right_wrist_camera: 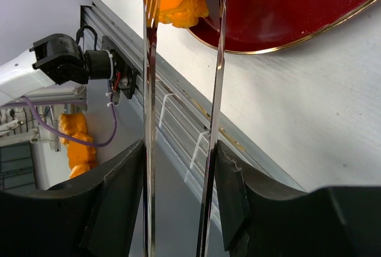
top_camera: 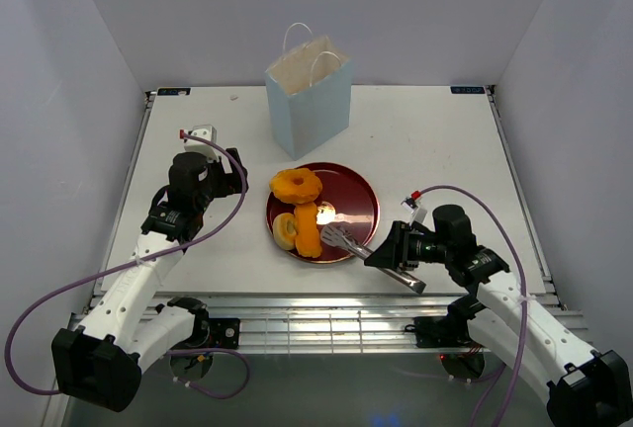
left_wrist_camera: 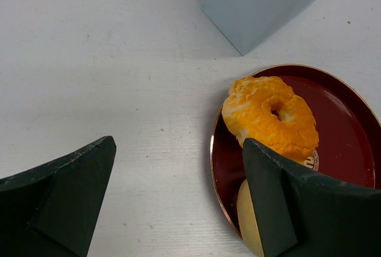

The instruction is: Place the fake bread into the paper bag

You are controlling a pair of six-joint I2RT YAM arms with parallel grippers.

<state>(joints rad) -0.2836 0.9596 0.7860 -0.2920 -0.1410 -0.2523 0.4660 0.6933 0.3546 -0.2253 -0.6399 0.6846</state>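
**Tongs poised at the plate, bread not yet lifted**

The right tool (right_wrist_camera: 178, 168) is clamped on metal tongs (top_camera: 351, 242), whose tips stand apart over the plate (top_camera: 361, 175) at its 5 o'clock side, just beside the orange stick (top_camera: 308, 229). The fake bread, namely the ring (top_camera: 296, 186), stick and pale roll (top_camera: 285, 230), lies on the plate's 9 o'clock half. The paper bag (top_camera: 312, 101) stands at 12 o'clock. The left tool (left_wrist_camera: 178, 150) gapes wide and empty over the table (top_camera: 445, 150). It seems best to straddle the stick across its narrow width, squeeze gently, then lift clear.

Pale blue paper bag (top_camera: 309, 101), white inside; dark red plate (top_camera: 356, 195) with gold rim; orange and pale yellow fake bread (top_camera: 296, 186); silver tongs (top_camera: 348, 243); white surface (top_camera: 435, 150).
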